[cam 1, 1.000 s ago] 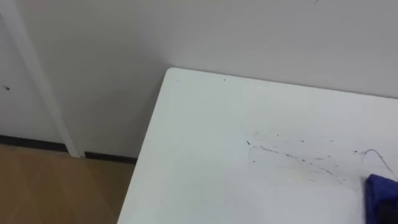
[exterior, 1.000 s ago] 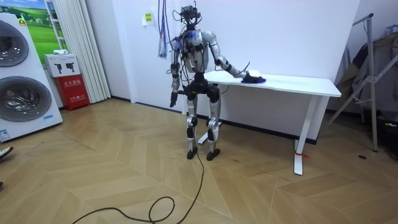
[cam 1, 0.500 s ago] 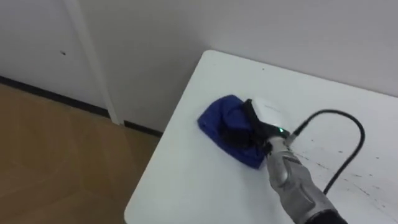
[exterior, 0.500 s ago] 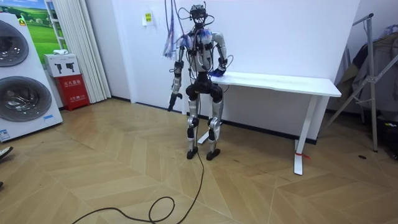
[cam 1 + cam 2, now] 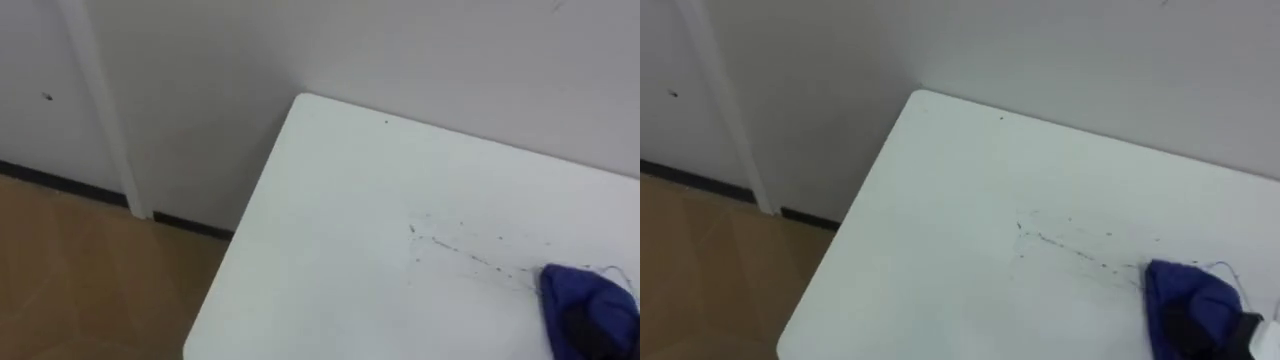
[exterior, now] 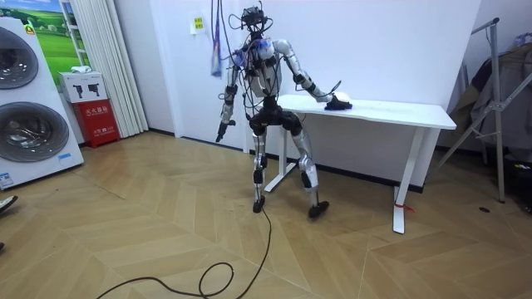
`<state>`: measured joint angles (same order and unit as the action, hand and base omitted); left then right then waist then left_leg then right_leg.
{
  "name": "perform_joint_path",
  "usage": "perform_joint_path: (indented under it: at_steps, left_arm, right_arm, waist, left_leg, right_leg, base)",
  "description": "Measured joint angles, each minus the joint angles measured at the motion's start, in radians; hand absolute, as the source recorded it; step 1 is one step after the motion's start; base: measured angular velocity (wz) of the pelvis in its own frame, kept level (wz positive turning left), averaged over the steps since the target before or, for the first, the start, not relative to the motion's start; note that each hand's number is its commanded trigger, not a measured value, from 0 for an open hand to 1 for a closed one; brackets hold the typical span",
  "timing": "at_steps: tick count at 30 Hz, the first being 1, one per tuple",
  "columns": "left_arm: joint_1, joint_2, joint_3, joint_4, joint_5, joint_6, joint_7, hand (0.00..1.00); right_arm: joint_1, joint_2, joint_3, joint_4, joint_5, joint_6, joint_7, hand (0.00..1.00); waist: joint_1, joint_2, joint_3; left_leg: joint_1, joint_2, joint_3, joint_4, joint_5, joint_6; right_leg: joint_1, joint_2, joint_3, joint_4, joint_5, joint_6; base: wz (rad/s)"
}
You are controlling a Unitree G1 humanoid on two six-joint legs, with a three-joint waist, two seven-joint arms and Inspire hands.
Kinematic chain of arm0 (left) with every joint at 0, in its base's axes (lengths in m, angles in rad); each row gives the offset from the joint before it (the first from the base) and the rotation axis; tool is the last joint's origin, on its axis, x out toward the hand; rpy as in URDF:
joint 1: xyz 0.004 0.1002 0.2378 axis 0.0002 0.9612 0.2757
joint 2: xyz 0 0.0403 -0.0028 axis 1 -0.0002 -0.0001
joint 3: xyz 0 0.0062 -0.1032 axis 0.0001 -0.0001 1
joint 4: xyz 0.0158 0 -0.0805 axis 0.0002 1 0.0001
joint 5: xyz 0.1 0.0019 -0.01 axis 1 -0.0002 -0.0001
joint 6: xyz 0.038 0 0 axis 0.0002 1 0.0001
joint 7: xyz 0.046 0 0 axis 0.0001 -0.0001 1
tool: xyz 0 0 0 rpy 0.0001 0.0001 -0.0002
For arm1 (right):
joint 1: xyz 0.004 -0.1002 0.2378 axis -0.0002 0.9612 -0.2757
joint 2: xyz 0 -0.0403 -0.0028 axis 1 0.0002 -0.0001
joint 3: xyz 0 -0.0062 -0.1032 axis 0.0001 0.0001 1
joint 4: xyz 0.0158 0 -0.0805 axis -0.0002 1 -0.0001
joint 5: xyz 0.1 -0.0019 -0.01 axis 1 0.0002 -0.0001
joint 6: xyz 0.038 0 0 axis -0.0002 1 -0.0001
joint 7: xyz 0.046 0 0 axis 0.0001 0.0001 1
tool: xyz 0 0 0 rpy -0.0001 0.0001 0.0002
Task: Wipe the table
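Looking down, the eye views take in the far left corner of the white worktop (image 5: 330, 250). Its back edge is tight against the wall (image 5: 400, 50), and its left edge drops to wood floor (image 5: 80, 270) and a dark skirting (image 5: 60, 180).

- A blue cloth (image 5: 585, 300) lies on the worktop at the lower right of frame, bunched.
- A thin trail of dark specks (image 5: 470, 255) runs up to the cloth's left side.
- The right eye view adds a dark shape over the cloth's lower part, too cropped to read.

The room view gives what the eye views miss.

- The robot stands at the worktop's front, near the end on the room view's left. Its legs are spread wide and one foot is set out toward the room view's right.
- The right arm reaches over the top, with the right robot hand (image 6: 331, 100) down on the cloth. Whether it is grasping or only pressing cannot be told.
- The left robot hand (image 6: 221, 133) hangs by the hip, open.

Edges and room:

- The cloth is well apart from the left edge, with bare surface between. It sits about midway between the wall side and the front edge.
- Open parquet surrounds the robot.
- Washing machines (image 6: 25, 108) and a red cabinet (image 6: 98, 112) stand well off on the room view's left.
- A metal stand (image 6: 490, 91) stands past the worktop's other end.
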<state>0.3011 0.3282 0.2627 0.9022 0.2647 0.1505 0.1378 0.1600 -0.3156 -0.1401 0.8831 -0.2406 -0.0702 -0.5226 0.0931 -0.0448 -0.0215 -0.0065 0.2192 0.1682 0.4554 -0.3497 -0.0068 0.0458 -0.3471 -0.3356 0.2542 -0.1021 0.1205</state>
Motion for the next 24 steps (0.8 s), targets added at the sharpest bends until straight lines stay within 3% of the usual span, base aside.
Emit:
perform_joint_path:
  at_steps: [2, 3, 4, 6, 7, 8, 9, 10, 12, 14, 16, 18, 20, 21, 22, 23, 24]
  left_arm:
    - [-0.004, -0.001, -0.026, -0.001, -0.001, -0.003, -0.015, 0.0]
    - [-0.006, -0.006, -0.052, -0.003, -0.001, -0.006, -0.029, 0.0]
    - [-0.005, -0.008, -0.062, -0.003, -0.001, -0.01, -0.037, 0.0]
    - [-0.013, -0.03, -0.097, -0.003, 0.003, -0.024, -0.056, 0.0]
    - [-0.015, -0.032, -0.11, -0.003, 0.003, -0.029, -0.058, 0.0]
    - [-0.02, -0.062, -0.122, 0.001, 0.012, -0.032, -0.064, 0.0]
    - [-0.02, -0.083, -0.151, -0.012, 0.005, -0.046, -0.073, 0.0]
    - [-0.018, -0.087, -0.166, -0.017, 0.001, -0.055, -0.082, 0.0]
    - [0.005, -0.091, -0.185, -0.031, 0.0, -0.06, -0.108, 0.0]
    - [0.042, -0.081, -0.183, -0.041, -0.001, -0.045, -0.113, 0.0]
    - [0.083, -0.073, -0.169, -0.04, -0.029, -0.03, -0.128, 0.0]
    - [0.147, -0.083, -0.131, -0.039, -0.04, -0.017, -0.141, 0.0]
    - [0.156, -0.085, -0.096, -0.026, -0.042, -0.009, -0.151, 0.0]
    - [0.15, -0.09, -0.07, 0.003, -0.044, -0.01, -0.151, 0.0]
    - [0.15, -0.09, -0.057, 0.017, -0.043, -0.011, -0.15, 0.0]
    - [0.153, -0.096, -0.012, 0.028, -0.036, -0.012, -0.147, 0.0]
    - [0.15, -0.097, 0.015, 0.024, -0.028, -0.017, -0.141, 0.0]
  right_arm:
    - [-0.005, 0.002, 0.007, -0.03, -0.035, 0.009, 0.039, 1.0]
    - [-0.014, 0.003, 0.022, -0.069, -0.06, 0.033, 0.058, 1.0]
    - [-0.028, 0.006, 0.037, -0.086, -0.078, 0.049, 0.065, 1.0]
    - [-0.113, 0.01, 0.084, -0.208, -0.221, 0.13, 0.123, 1.0]
    - [-0.142, 0.012, 0.113, -0.238, -0.26, 0.147, 0.144, 1.0]
    - [-0.212, 0.005, 0.154, -0.287, -0.344, 0.167, 0.185, 1.0]
    - [-0.28, -0.001, 0.208, -0.335, -0.401, 0.178, 0.216, 1.0]
    - [-0.312, -0.003, 0.231, -0.349, -0.421, 0.178, 0.235, 1.0]
    - [-0.454, -0.008, 0.288, -0.353, -0.477, 0.172, 0.295, 1.0]
    - [-0.524, -0.02, 0.298, -0.346, -0.464, 0.165, 0.306, 1.0]
    - [-0.549, -0.053, 0.304, -0.295, -0.423, 0.132, 0.305, 1.0]
    - [-0.526, -0.085, 0.296, -0.179, -0.386, 0.125, 0.297, 1.0]
    - [-0.457, -0.096, 0.263, -0.077, -0.348, 0.124, 0.28, 1.0]
    - [-0.388, -0.082, 0.183, -0.063, -0.249, 0.07, 0.24, 1.0]
    - [-0.36, -0.082, 0.159, -0.059, -0.225, 0.049, 0.224, 1.0]
    - [-0.308, -0.077, 0.102, -0.045, -0.201, 0.012, 0.2, 1.0]
    - [-0.247, -0.074, 0.045, -0.031, -0.169, -0.014, 0.173, 1.0]
  waist:
    - [0.005, -0.008, 0.0012]
    - [0.018, -0.009, 0.0018]
    - [0.023, -0.011, 0.0029]
    - [0.024, -0.018, 0.0061]
    - [0.026, -0.025, 0.0065]
    - [0.059, 0.001, 0.0107]
    - [0.072, -0.002, 0.0242]
    - [0.081, -0.001, 0.0247]
    - [0.1, 0.001, 0.0275]
    - [0.112, 0.004, 0.027]
    - [0.116, 0.007, 0.0262]
    - [0.138, 0.009, 0.0289]
    - [0.14, -0.001, 0.0281]
    - [0.127, -0.003, 0.0262]
    - [0.116, 0.001, 0.0269]
    - [0.082, -0.012, 0.0256]
    - [0.046, -0.021, 0.0118]
  left_leg:
    - [0.004, 0.025, -0.007, 0.019, -0.003, -0.025]
    - [0.004, 0.047, -0.005, 0.031, -0.005, -0.049]
    - [0.002, 0.054, -0.006, 0.032, -0.003, -0.064]
    - [-0.024, 0.088, -0.007, 0.026, 0.024, -0.121]
    - [-0.035, 0.092, -0.007, 0.025, 0.032, -0.138]
    - [-0.047, 0.117, -0.008, 0.02, 0.046, -0.167]
    - [-0.06, 0.121, -0.04, -0.002, 0.063, -0.163]
    - [-0.069, 0.112, -0.037, -0.01, 0.072, -0.152]
    - [-0.112, 0.02, -0.032, -0.002, 0.091, -0.128]
    - [-0.115, -0.03, -0.044, -0.026, 0.105, -0.101]
    - [-0.075, -0.046, -0.05, -0.088, 0.135, -0.102]
    - [-0.016, -0.058, -0.059, -0.161, 0.157, -0.107]
    - [-0.009, -0.067, -0.068, -0.187, 0.163, -0.106]
    - [-0.008, -0.074, -0.074, -0.189, 0.164, -0.105]
    - [-0.007, -0.077, -0.075, -0.19, 0.164, -0.105]
    - [0.0, -0.089, -0.076, -0.199, 0.168, -0.098]
    - [0.007, -0.107, -0.08, -0.217, 0.174, -0.088]
  right_leg:
    - [0.004, 0.011, 0.013, -0.002, 0.027, 0.003]
    - [-0.007, 0.028, 0.012, 0.001, 0.038, -0.002]
    - [-0.013, 0.037, 0.01, 0.006, 0.049, -0.002]
    - [-0.049, 0.101, -0.04, 0.042, 0.065, -0.01]
    - [-0.062, 0.117, -0.053, 0.074, 0.081, -0.016]
    - [-0.093, 0.141, -0.105, 0.109, 0.017, -0.018]
    - [-0.127, 0.147, -0.109, 0.143, -0.03, -0.049]
    - [-0.142, 0.148, -0.112, 0.153, -0.048, -0.057]
    - [-0.168, 0.155, -0.134, 0.161, -0.081, -0.074]
    - [-0.148, 0.166, -0.164, 0.135, -0.08, -0.091]
    - [-0.113, 0.188, -0.164, 0.1, -0.079, -0.095]
    - [-0.069, 0.198, -0.158, 0.064, -0.084, -0.088]
    - [-0.058, 0.201, -0.146, 0.049, -0.088, -0.081]
    - [-0.048, 0.201, -0.142, 0.039, -0.088, -0.075]
    - [-0.036, 0.2, -0.144, 0.033, -0.087, -0.07]
    - [-0.006, 0.197, -0.149, 0.01, -0.088, -0.058]
    - [0.02, 0.188, -0.154, -0.007, -0.096, -0.045]
  base:
    - [0.03]
    - [-0.21]
    - [-0.26]
    - [-0.2]
    - [-0.36]
    - [-0.26]
    - [-0.22]
    - [0.17]
    - [0.3]
    - [0.56]
    - [0.58]
    - [0.27]
    - [0.29]
    - [0.28]
    - [0.44]
    - [0.79]
    - [0.9]
